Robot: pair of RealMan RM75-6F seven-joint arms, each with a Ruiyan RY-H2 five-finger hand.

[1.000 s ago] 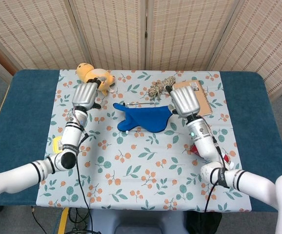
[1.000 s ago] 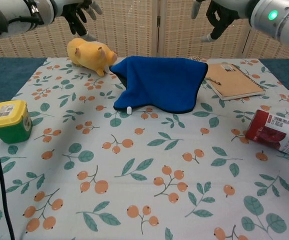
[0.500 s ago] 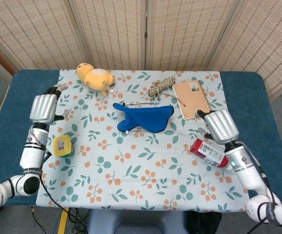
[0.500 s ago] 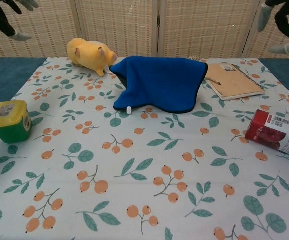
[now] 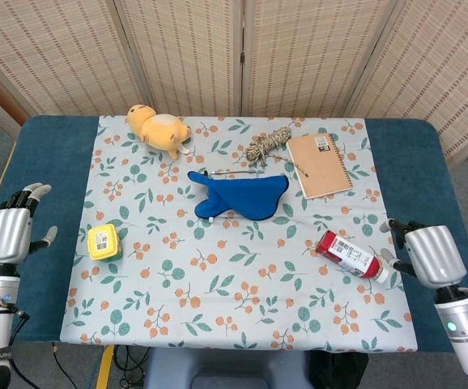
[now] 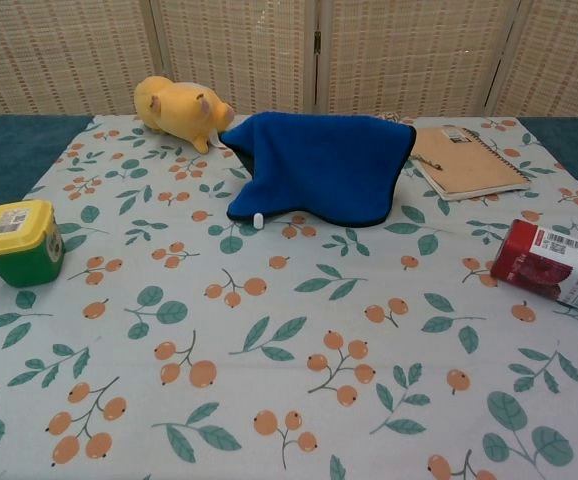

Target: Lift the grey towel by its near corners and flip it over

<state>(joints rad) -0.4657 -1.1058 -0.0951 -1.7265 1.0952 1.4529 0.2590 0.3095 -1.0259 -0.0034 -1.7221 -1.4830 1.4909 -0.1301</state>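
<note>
The towel (image 5: 239, 195) lies crumpled on the floral tablecloth a little behind the table's middle, and the side facing up is blue. In the chest view the towel (image 6: 321, 163) has a dark hem and a small white tag at its near edge. My left hand (image 5: 7, 231) hangs over the table's left edge, far from the towel, fingers apart and holding nothing. My right hand (image 5: 432, 253) is at the right edge beside the red can, also empty with fingers apart. Neither hand shows in the chest view.
A yellow plush toy (image 5: 159, 130) lies at the back left, with a coil of rope (image 5: 268, 144) and a brown spiral notebook (image 5: 320, 164) at the back right. A green box with a yellow lid (image 5: 104, 241) stands left. A red can (image 5: 349, 253) lies on its side at right.
Both hands have drawn back from above the towel's far corners, moving outward and toward me to the table's left and right edges. The towel has not moved.
</note>
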